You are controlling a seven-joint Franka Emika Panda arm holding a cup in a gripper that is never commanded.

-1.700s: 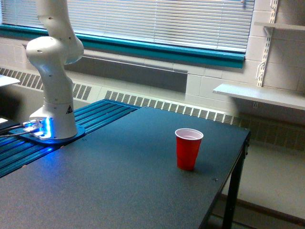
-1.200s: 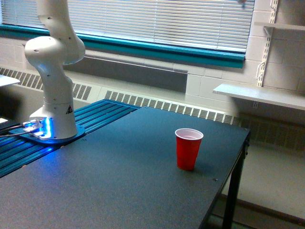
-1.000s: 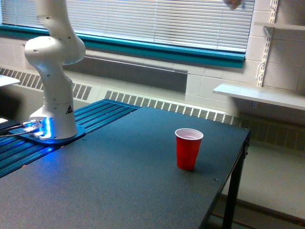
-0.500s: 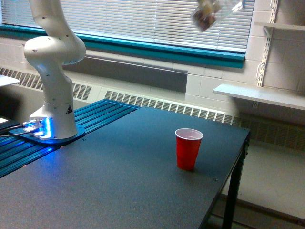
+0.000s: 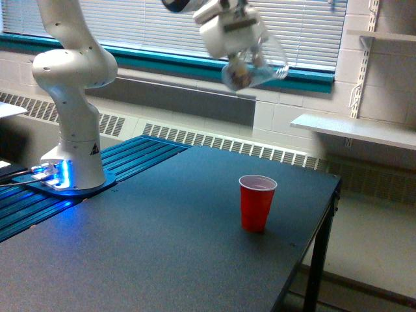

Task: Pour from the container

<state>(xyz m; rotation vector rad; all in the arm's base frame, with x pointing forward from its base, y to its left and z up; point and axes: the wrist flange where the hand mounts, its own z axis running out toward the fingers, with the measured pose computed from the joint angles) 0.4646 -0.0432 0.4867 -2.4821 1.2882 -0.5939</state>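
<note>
The clear, see-through plastic cup (image 5: 255,67) was held high above the dark, matte counter (image 5: 162,247), clamped in the white claw (image 5: 242,47) and tipped with its round rim toward the exterior view's right. Brownish, lumpy contents were seen bunched at its base. Nothing was seen spilling out, so the pour was judged not yet begun. The opaque red plastic cup (image 5: 257,203), white inside and tapered, was stood upright well below, slightly toward the exterior view's right.
</note>
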